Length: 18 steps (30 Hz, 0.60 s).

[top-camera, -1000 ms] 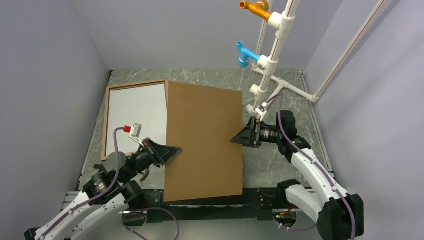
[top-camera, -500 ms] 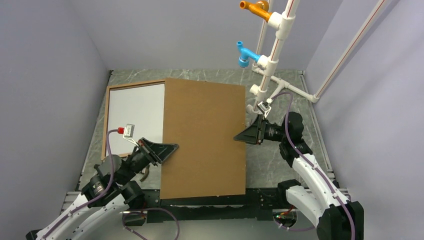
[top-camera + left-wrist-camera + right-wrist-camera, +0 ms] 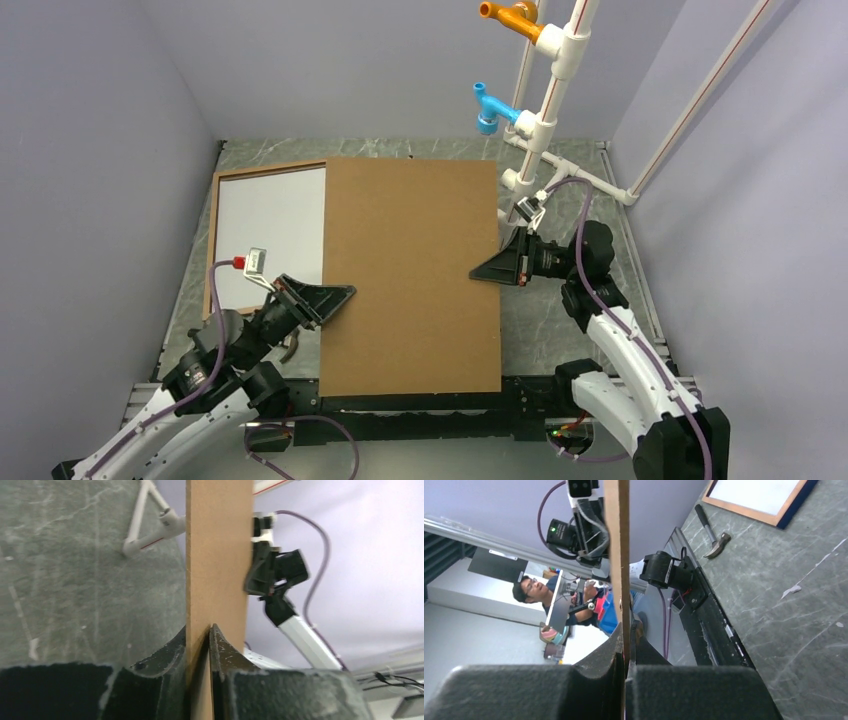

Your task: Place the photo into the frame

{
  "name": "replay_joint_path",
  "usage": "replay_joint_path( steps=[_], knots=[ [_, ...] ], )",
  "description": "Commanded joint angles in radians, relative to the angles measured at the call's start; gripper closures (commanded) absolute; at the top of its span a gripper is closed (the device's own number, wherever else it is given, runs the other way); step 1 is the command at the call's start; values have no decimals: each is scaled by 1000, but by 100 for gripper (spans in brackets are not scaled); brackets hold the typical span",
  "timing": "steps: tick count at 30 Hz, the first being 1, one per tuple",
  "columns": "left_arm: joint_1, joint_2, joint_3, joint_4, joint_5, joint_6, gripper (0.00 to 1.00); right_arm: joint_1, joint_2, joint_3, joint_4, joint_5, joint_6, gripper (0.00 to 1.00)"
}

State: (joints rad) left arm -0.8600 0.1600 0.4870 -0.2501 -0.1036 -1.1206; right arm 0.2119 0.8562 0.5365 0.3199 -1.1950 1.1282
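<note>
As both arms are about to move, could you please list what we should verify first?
1. The left gripper clamps the flat brown rectangular backing board: not ok, the gripper is opening.
2. The right gripper clamps the board's opposite edge: ok.
3. The white-backed photo lies inside the thin brown wooden frame: ok where visible.
4. The board is lined up over the frame: not ok, it is offset to the right.
5. The small metal hammer lies apart from the frame: ok.
6. The board is level: ok.
</note>
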Motion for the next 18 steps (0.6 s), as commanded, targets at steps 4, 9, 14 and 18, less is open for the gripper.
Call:
replay_joint_path(
  steps=[4,9,14,18],
  knots=[
    [-2,23,47,-136,-60,59,27,17,-3,142,-384,39,-314,100],
    [-2,39,105,-292,-120,71,6,17,15,164,-546,86,-417,100],
    [-2,165,202,-485,-187,64,5,16,30,194,-718,154,-533,100],
    [-2,354,283,-573,-176,99,5,17,34,198,-818,200,-610,100]
  ],
)
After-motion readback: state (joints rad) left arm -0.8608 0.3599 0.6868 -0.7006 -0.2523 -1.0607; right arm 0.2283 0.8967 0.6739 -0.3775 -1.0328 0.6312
